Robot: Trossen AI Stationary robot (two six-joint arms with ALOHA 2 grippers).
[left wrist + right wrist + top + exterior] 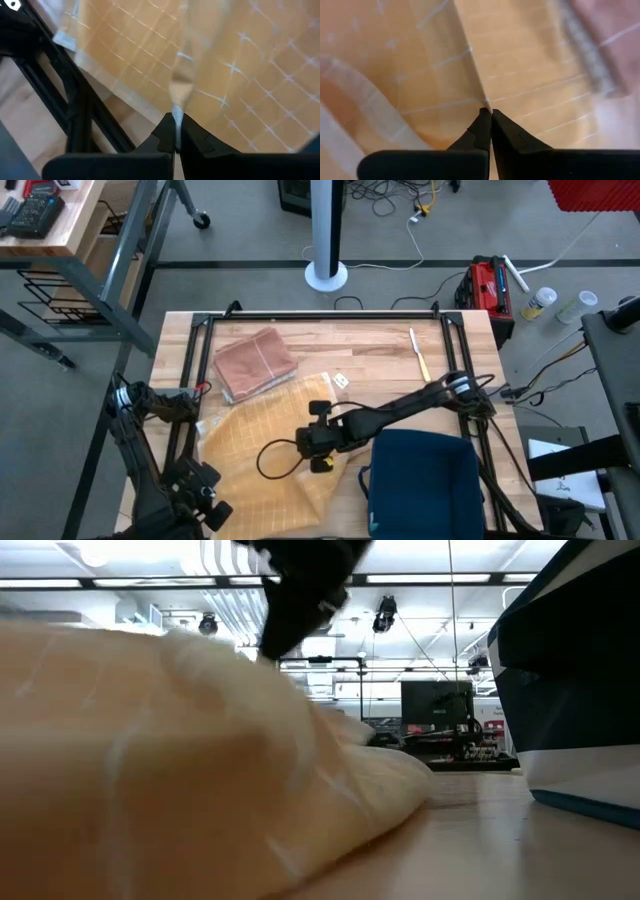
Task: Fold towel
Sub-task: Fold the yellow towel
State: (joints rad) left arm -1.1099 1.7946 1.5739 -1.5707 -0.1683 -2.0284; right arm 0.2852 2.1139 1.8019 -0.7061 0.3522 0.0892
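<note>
Yellow checked towel [262, 442] lies rumpled across the lower-left bench [380, 345]; the right tool [322, 463] pinches a fold at its centre; the left tool [176, 145], lower left, apparently clamps its edge.

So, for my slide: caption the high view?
Both grippers, left and right, shut on the yellow towel; a folded pink towel lies beside it.

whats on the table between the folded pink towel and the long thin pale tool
Almost bare wood: in the high view, only a small white tag lies between the folded pink towel and the long thin pale tool.
</note>
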